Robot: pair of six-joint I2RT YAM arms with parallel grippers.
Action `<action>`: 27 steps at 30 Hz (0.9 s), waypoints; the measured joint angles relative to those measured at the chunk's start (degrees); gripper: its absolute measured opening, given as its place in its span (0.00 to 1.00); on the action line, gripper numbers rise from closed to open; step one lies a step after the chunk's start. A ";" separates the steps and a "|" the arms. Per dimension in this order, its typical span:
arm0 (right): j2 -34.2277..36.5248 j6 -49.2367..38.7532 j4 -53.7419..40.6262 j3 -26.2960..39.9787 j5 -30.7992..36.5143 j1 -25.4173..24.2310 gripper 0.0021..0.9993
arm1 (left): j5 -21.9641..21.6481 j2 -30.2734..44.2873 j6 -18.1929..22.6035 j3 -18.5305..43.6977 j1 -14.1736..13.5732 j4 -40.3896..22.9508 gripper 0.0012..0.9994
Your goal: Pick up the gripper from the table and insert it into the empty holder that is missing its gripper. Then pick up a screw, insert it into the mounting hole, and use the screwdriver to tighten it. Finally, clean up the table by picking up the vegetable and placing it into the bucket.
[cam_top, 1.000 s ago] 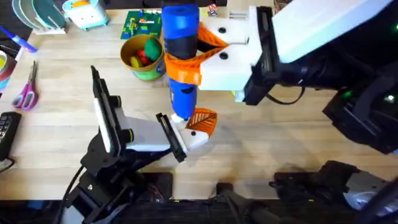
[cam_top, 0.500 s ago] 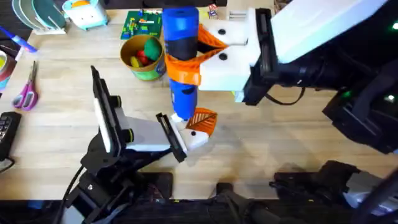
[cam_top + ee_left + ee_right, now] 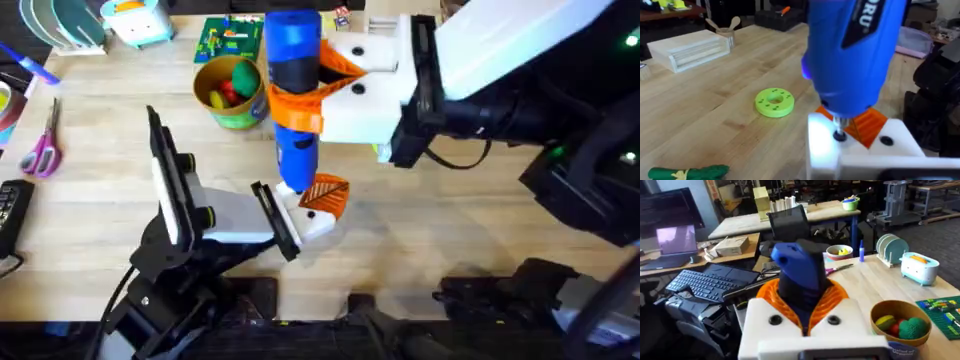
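Meanwhile, nothing had shifted: the screwdriver (image 3: 293,95) was kept clamped by the right gripper (image 3: 318,85), bit on the screw (image 3: 839,135) at the holder (image 3: 860,150), so tightening probably continued; the left gripper stayed shut.

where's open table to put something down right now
Bare wood lies between the scissors and the left arm's base, and on the table right of the orange tip. It is crowded around the screwdriver, the bucket and the right gripper.
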 joint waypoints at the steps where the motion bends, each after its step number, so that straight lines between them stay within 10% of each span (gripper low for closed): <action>1: 0.02 -0.01 0.00 0.00 -0.01 0.00 0.02 | 0.00 0.00 -0.03 0.00 0.00 0.00 0.01; 17: -2.51 0.46 15.49 -0.61 -0.25 -6.81 0.02 | -0.17 -0.07 -0.13 0.00 0.00 0.07 0.01; 27: 2.79 -20.35 -3.25 -0.60 5.48 -20.69 0.02 | -0.17 -0.05 -0.13 0.00 0.00 0.07 0.01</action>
